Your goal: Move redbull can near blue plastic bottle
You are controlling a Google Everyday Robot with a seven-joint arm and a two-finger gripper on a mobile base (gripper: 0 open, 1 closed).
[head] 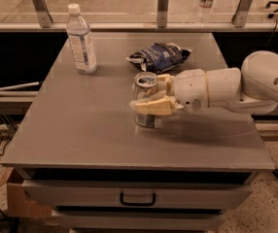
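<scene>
1. Standing upright near the middle of the smooth grey desk [80,120], the slim, shiny metal can [145,81] shows its pull-tab top.
2. The cream claw [146,92] is closing around it, one blunt finger across the front and one behind. Its rounded white arm [236,84] reaches in over the right edge.
3. The clear plastic bottle [82,45], white-capped, stands near the back-left corner, well apart from the can.
4. A crumpled dark foil bag [158,56] lies toward the back edge, just behind the can.
</scene>
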